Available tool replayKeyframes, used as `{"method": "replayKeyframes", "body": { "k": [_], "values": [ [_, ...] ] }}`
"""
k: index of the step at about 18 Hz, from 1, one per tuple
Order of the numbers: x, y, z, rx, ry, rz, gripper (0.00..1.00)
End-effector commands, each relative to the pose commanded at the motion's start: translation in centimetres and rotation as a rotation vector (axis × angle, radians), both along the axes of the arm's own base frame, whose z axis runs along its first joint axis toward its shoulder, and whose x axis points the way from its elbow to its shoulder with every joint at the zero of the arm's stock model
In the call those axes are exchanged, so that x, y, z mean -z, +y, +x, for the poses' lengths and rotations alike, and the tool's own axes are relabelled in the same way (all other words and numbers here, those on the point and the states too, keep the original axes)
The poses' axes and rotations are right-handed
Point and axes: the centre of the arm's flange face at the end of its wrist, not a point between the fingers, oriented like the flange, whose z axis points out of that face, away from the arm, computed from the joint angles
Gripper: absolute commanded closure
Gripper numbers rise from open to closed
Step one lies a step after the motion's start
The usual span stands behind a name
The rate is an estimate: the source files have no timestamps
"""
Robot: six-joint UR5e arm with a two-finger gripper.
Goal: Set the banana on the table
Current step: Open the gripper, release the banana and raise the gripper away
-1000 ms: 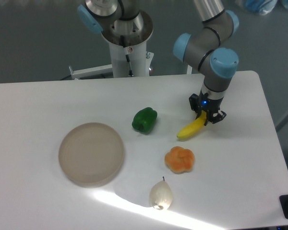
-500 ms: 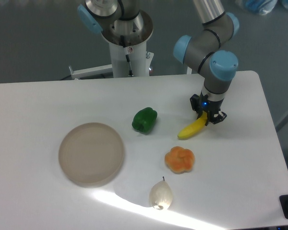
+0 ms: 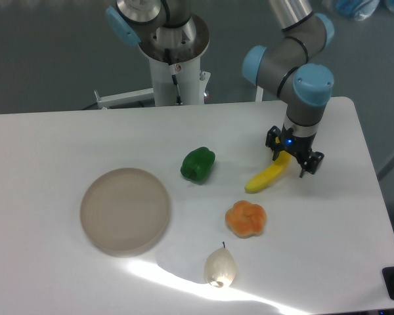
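The yellow banana [image 3: 268, 177] lies on the white table [image 3: 65, 138], right of centre, slanting up to the right. My gripper [image 3: 293, 156] points down over its upper right end. The dark fingers [image 3: 274, 139] stand spread on either side of that end, so the gripper looks open. Whether a finger still touches the banana cannot be made out. The banana's lower left end rests free on the tabletop.
A green pepper [image 3: 197, 164] sits left of the banana. An orange lobed fruit [image 3: 245, 218] lies just below it, with a pale pear [image 3: 220, 267] nearer the front. A round beige plate [image 3: 125, 210] is at the left. The robot base [image 3: 174, 59] stands behind the table.
The gripper has shifted slightly right and its fingers stand wider apart. The banana has moved a little right with it and now rests on the table.
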Motion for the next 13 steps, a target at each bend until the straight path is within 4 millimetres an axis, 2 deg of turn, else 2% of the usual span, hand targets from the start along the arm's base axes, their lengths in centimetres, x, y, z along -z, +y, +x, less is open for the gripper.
{"method": "replayKeyframes", "body": {
  "k": [2,7,9,13],
  "values": [
    [-2.8,2.1,-0.8,-0.016,0.043,0.045,0.00],
    [-6.4,6.1,-2.5,0.016,0.119,0.092,0.00],
    [-6.9,7.4,-2.3,0.033,0.130,0.098,0.00],
    [-6.9,8.3,-2.4,0.038,0.153,0.075,0.00]
  ]
}}
